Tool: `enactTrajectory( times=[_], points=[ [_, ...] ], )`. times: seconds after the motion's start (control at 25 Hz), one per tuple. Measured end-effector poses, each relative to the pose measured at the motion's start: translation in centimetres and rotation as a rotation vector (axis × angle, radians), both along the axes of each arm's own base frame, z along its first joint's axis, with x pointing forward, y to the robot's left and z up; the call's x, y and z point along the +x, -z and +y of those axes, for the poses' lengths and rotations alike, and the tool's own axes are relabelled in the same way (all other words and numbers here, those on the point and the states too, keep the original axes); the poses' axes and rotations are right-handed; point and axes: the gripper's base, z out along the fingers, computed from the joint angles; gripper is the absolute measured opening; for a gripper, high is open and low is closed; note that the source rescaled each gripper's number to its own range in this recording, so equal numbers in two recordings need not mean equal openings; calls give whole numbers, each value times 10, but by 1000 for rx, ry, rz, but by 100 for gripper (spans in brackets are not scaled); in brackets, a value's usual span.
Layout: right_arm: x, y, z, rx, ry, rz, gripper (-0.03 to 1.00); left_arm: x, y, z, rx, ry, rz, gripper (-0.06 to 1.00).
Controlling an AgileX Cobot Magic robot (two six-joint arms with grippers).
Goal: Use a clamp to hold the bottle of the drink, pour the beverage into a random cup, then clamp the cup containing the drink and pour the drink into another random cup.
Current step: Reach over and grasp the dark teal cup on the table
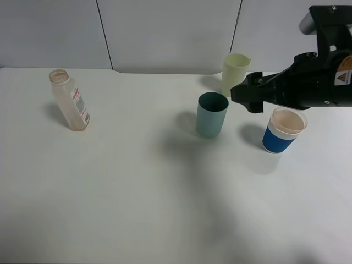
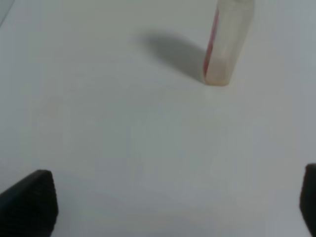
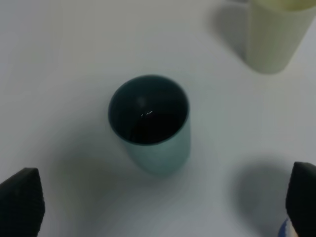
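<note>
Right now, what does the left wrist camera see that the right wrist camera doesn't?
Only the left wrist view shows the clear bottle, standing with its red-marked label. Only the right wrist view shows the teal cup, dark inside, and the pale yellow-green cup apart from it. Both show the white table and an open pincer: the left pincer in one, the right pincer in the other.

Bulky black arm (image 1: 313, 88), black gripper (image 1: 245, 96), orange warning sticker (image 1: 342, 77).

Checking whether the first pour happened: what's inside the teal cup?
The teal cup shows a dark interior with one small glint; shadow hides its bottom, so drink is unconfirmed.
</note>
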Motion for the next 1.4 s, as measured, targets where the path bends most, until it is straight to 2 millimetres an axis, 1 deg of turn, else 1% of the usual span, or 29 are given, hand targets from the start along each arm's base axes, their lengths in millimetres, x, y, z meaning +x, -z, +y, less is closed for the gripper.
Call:
enactTrajectory(
  times=[0.2, 0.4, 0.76, 1.28, 1.4],
  points=[
    [13, 23, 8, -7, 6, 66, 94, 0, 0, 0, 0, 0, 0, 100],
    [24, 40, 15, 17, 21, 92, 94, 0, 0, 0, 0, 0, 0, 100],
    [36, 72, 22, -14, 17, 149, 94, 0, 0, 0, 0, 0, 0, 100],
    [45, 87, 26, -50, -18, 110, 94, 0, 0, 0, 0, 0, 0, 100],
    [46, 87, 26, -55, -15, 98, 94, 0, 0, 0, 0, 0, 0, 100]
  ],
)
